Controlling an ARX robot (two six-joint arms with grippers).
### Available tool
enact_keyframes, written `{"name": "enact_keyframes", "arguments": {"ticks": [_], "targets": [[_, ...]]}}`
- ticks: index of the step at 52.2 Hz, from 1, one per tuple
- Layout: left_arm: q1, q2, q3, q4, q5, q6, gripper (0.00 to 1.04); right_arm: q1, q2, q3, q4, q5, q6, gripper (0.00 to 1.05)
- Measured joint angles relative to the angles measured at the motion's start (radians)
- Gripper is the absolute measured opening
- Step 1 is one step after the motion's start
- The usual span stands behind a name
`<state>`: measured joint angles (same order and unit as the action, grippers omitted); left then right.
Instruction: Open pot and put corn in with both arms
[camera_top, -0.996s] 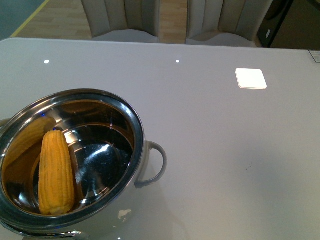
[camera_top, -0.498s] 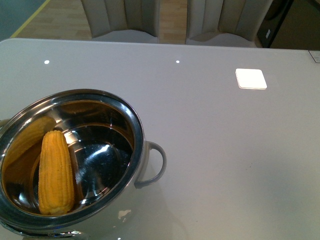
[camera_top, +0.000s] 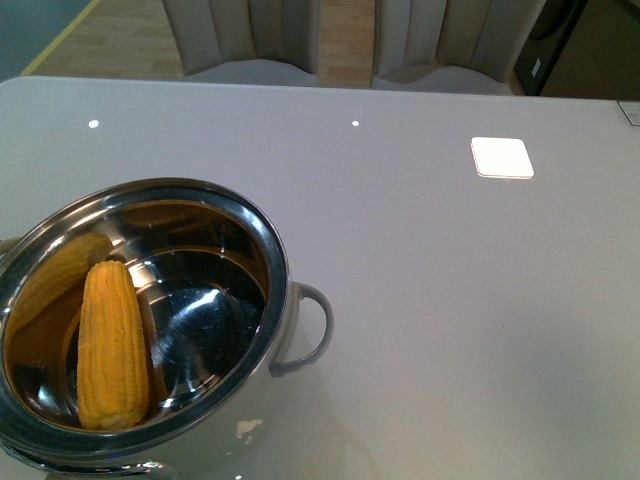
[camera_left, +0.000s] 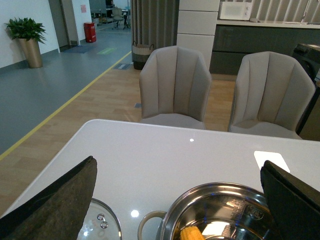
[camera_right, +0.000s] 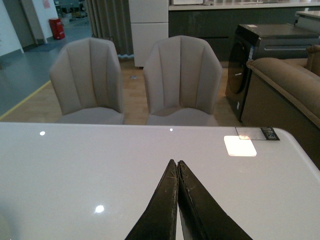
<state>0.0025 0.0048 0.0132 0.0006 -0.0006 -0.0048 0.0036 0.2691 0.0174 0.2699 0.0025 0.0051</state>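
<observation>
Corn (camera_top: 113, 345) lay inside the pot (camera_top: 262, 235), lengthwise against the wall farthest from the grey loop handle (camera_top: 308, 328), tapered end up toward the rim. Lid (camera_left: 100, 228) already off, set flat on the table (camera_top: 450, 300) just beside the pot's other handle (camera_left: 148, 222). Task judged essentially finished.

Handling, as a judgement: cob stiff and light, kernel rows giving some bite but rounded enough to roll; best pinched across the thick middle. Pot heavy, polished and slippery; better taken by the loop handles than by the wall. Glass lid fragile, best lifted by its knob.

Left gripper (camera_left: 177, 200) stood spread wide, nothing between the pads (camera_left: 60, 200), held level, high and back from the pot. Right gripper (camera_right: 177, 172) closed tip to tip, empty, well apart from the pot over bare table.

Front view gave the whole cob and mirrored interior, but no arm and no lid. Left wrist view alone showed the lid and second handle, with only the cob's tip. Right wrist view showed no pot at all, only table, a white square (camera_right: 240, 145) and chairs (camera_right: 182, 80) beyond.
</observation>
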Motion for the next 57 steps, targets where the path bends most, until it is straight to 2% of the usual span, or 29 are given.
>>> {"name": "enact_keyframes", "arguments": {"ticks": [13,19,42,44,57], "targets": [[0.000,0.000,0.000,0.000,0.000,0.000,0.98,0.000,-0.089,0.000,-0.089,0.000,0.000,0.02],[0.000,0.000,0.000,0.000,0.000,0.000,0.98,0.000,-0.245,0.000,-0.260,0.000,0.000,0.02],[0.000,0.000,0.000,0.000,0.000,0.000,0.98,0.000,-0.263,0.000,-0.269,0.000,0.000,0.02],[0.000,0.000,0.000,0.000,0.000,0.000,0.98,0.000,-0.263,0.000,-0.269,0.000,-0.001,0.05],[0.000,0.000,0.000,0.000,0.000,0.000,0.98,0.000,-0.263,0.000,-0.269,0.000,-0.001,0.45]]}}
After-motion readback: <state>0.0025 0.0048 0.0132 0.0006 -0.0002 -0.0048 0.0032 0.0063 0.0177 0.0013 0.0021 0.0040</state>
